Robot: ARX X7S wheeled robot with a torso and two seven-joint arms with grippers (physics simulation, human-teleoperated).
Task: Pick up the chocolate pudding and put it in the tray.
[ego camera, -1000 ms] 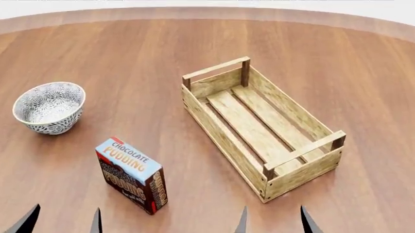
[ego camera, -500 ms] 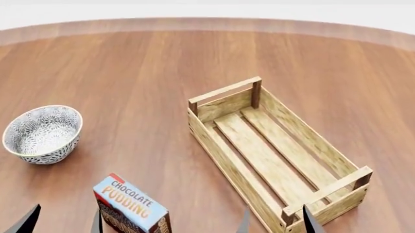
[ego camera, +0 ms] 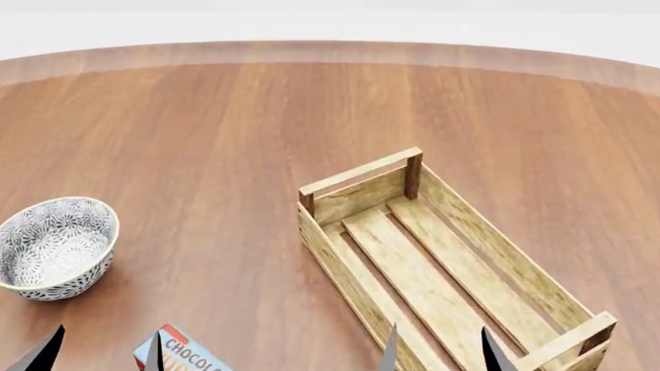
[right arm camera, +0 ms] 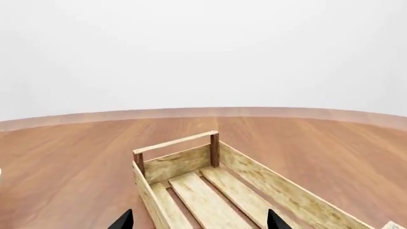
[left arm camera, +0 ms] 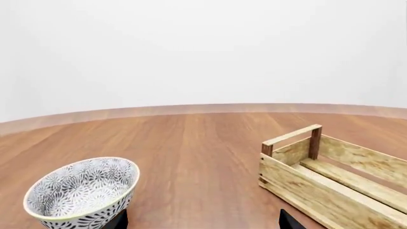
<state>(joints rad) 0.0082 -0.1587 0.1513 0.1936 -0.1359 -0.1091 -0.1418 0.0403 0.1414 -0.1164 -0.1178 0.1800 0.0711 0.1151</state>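
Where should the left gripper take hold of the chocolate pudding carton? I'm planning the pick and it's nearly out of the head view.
Judging loosely: only a corner of the chocolate pudding shows, at the left gripper's right fingertip. Coming from above and closing across the carton's narrower width seems best, because flat parallel sides suit the pads. Its full pose is cut off, so confirm first.

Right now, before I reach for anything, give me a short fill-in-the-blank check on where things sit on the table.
1. The tray holds ____ inside it.
2. In the head view, the patterned bowl sits to the ____ of the tray.
3. The chocolate pudding is cut off by the ____ edge of the head view.
4. The fingertips of the left gripper stand ____ and hold nothing.

Missing words: nothing; left; bottom; apart
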